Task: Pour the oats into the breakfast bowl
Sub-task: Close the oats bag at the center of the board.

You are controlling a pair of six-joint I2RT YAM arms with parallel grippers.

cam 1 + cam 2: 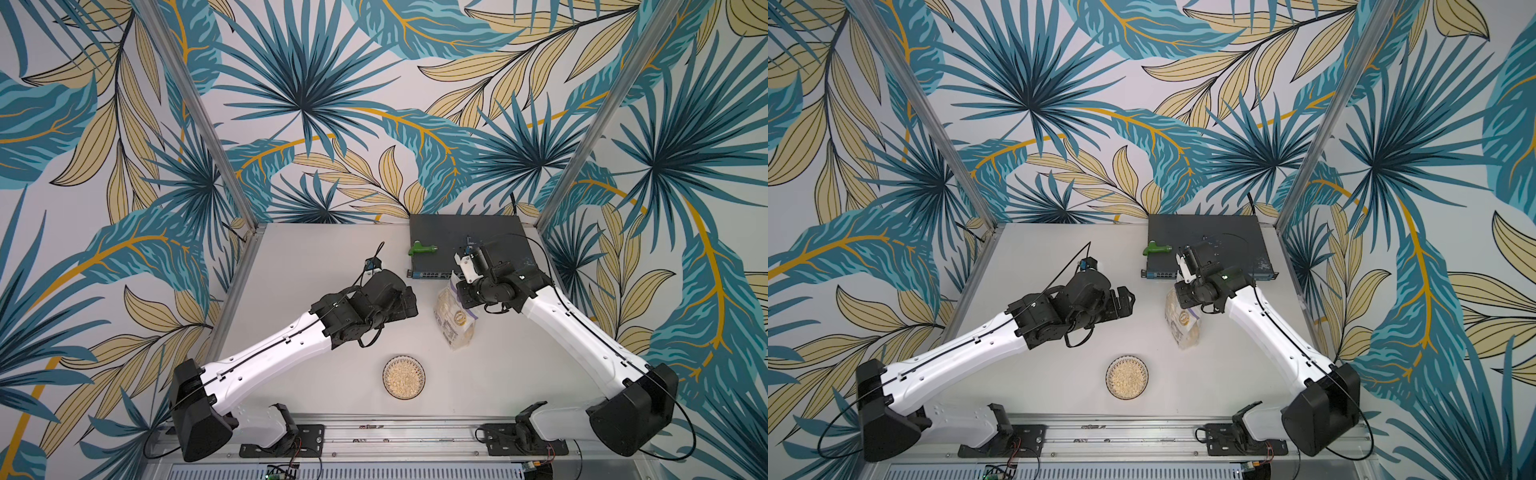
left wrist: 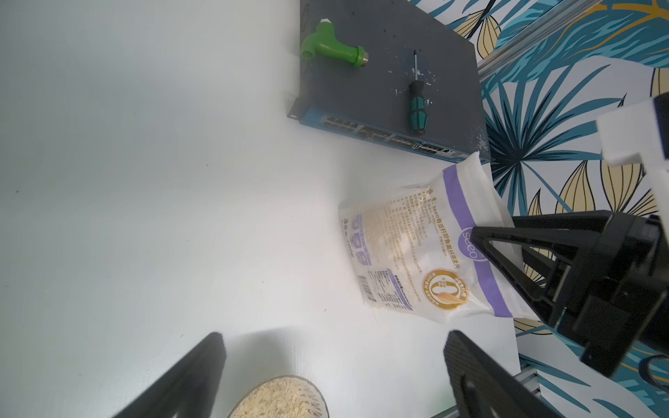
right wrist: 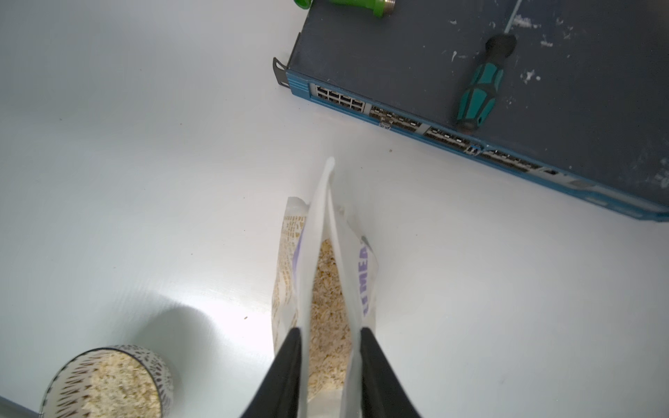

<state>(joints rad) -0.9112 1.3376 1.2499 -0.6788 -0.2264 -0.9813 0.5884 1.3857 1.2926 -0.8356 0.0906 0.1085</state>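
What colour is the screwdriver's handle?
Teal green and black. The screwdriver shows best in the right wrist view.

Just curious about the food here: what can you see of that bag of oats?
The oats pouch is clear plastic with a white-and-purple label, barcode and round gold emblem. It stands roughly upright on the white table, its top open, pale flakes showing inside. The right gripper straddles the open top; whether it grips is unclear.
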